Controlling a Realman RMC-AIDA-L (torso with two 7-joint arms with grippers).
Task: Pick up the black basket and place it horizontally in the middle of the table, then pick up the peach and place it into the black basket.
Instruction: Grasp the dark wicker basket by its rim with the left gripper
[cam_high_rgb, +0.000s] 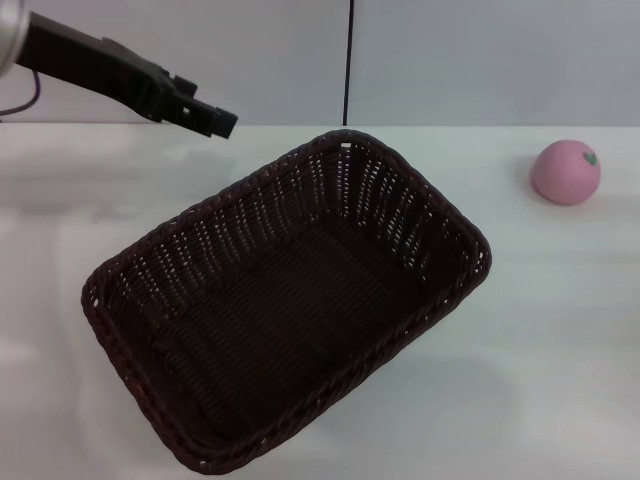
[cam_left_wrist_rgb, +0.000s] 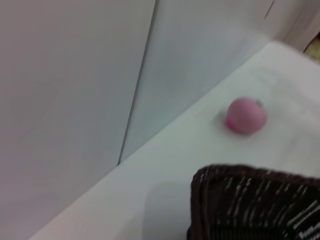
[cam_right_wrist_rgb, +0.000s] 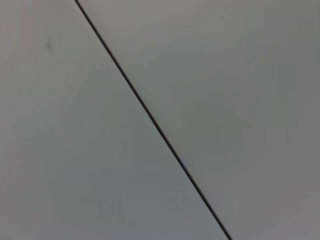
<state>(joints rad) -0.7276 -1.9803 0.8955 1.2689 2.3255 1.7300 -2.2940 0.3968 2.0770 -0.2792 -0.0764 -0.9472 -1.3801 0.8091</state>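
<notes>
Left gripper (cam_high_rgb: 222, 123), pressed together, hovers beyond the black basket (cam_high_rgb: 290, 300); peach (cam_high_rgb: 565, 171) apart.

I saw the black basket (cam_high_rgb: 290, 305) sitting open side up on the white worktop (cam_high_rgb: 540, 330), skewed diagonally, one corner toward the far edge, its opposite end at the near edge. The pink peach (cam_high_rgb: 565, 171) lay well apart, near the far right corner, leaf mark up.

black basket (cam_left_wrist_rgb: 255, 202): cut off by frame edge | peach (cam_left_wrist_rgb: 245, 115): blurred
</notes>
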